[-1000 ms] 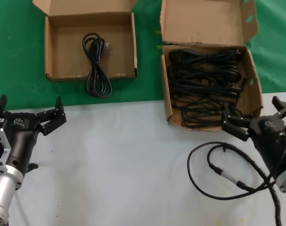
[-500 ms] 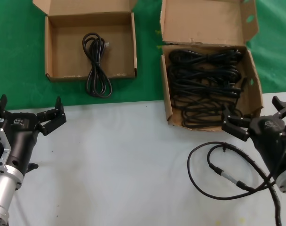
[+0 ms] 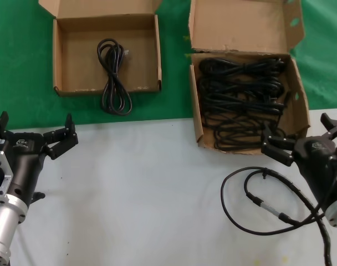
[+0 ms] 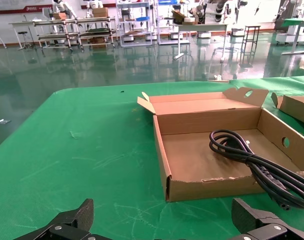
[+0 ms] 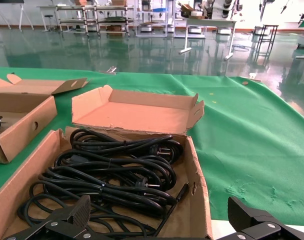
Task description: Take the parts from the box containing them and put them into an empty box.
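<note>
The box with the tall tabbed lid flap (image 3: 198, 119) stands at the far right and holds several coiled black power cords (image 3: 240, 94). My right gripper (image 3: 299, 130) is open and empty just in front of its near right corner. In the right wrist view the cords (image 5: 117, 170) lie in this box (image 5: 199, 200) just beyond the open gripper (image 5: 159, 210). The shallow square box (image 3: 66, 55) at the far left holds one cord (image 3: 113, 75), whose loop hangs over the front wall. My left gripper (image 3: 35, 126) is open and empty, well short of it. The left wrist view shows that box (image 4: 217, 187), its cord (image 4: 252, 160) and the open gripper (image 4: 163, 212).
A thin black wire with a silver connector (image 3: 257, 199) lies looped on the white table (image 3: 146, 194) beside my right arm. A green mat (image 3: 19, 66) covers the far part under both boxes. The shallow box's side also shows in the right wrist view (image 5: 22, 125).
</note>
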